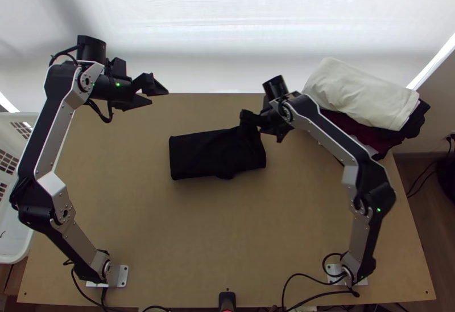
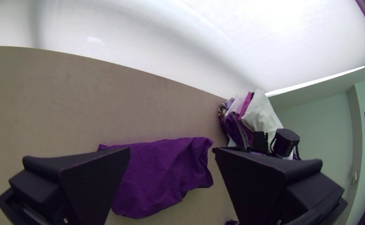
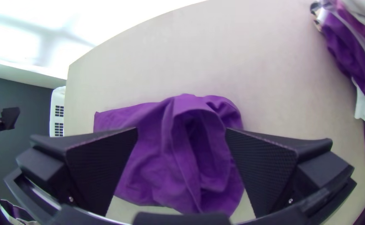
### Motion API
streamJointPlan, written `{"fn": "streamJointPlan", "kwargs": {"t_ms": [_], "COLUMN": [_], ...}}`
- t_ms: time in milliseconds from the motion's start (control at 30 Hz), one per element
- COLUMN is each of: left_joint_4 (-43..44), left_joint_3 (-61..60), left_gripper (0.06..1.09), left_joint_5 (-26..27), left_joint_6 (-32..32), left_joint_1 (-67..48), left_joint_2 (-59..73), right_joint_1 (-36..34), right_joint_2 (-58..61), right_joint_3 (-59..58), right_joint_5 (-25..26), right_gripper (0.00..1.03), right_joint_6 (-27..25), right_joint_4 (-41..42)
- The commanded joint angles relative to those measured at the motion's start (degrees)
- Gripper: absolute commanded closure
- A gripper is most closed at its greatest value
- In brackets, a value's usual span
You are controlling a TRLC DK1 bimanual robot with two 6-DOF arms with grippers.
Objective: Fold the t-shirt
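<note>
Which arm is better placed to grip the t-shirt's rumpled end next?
Probably right: the right gripper is open at that end of the t-shirt; the left gripper is farther, by the table's far edge.

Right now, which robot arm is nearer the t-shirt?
Right. The right gripper is at the right end of the t-shirt; the left gripper hangs clear of it, toward the far left of the table.

The left arm (image 1: 52, 135) and right arm (image 1: 330, 132) have silver-grey and black links, black joints and small green lights (image 1: 118, 84). Black cables (image 1: 102, 114) loop from them; pale plates (image 1: 122, 276) sit at their bases. Wedge-shaped black fingers (image 3: 101, 166) have finely textured inner faces and small silver screws (image 3: 290, 201).
</note>
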Motion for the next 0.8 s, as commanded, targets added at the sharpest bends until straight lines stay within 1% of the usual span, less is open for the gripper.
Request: {"fn": "streamJointPlan", "kwargs": {"t_ms": [0, 67, 100, 167, 300, 533, 700, 767], "left_joint_4": [-0.63, -0.63, -0.63, -0.54, -0.1, -0.1, -0.36, -0.45], "left_joint_3": [-0.75, -0.75, -0.75, -0.75, -0.67, -0.75, -0.75, -0.75], "left_gripper": [0.09, 0.09, 0.09, 0.09, 0.09, 0.09, 0.09, 0.09], "left_joint_5": [0.22, 0.22, 0.22, 0.14, 0.22, 0.14, 0.14, 0.14], "left_joint_6": [0.55, 0.55, 0.55, 0.55, 0.55, 0.38, 0.46, 0.46], "left_joint_1": [-0.19, -0.37, -0.45, -0.63, -0.98, -0.81, 0.51, 0.86], "left_joint_2": [-1.85, -1.85, -1.85, -1.68, -1.59, -1.85, -2.2, -2.38], "right_joint_1": [-3.14, -4.81, -5.43, -5.69, -3.76, 3.45, 6.79, 7.4], "right_joint_2": [-6.66, -8.86, -9.74, -11.32, -12.29, -11.59, -8.69, -7.28], "right_joint_3": [-6.22, -10.35, -12.29, -15.19, -15.98, -14.66, -14.66, -15.01], "right_joint_5": [0.03, -2.96, -3.57, -3.57, -3.31, 4.34, 7.5, 10.31], "right_gripper": [0.05, 0.05, 0.05, 0.05, 0.05, 0.05, 0.05, 0.05], "right_joint_6": [-0.94, -1.65, -2.53, -3.67, -4.99, -6.13, -7.36, -8.06], "right_joint_4": [0.24, 1.12, 2.09, 3.76, 4.37, 6.22, 6.57, 6.57]}}
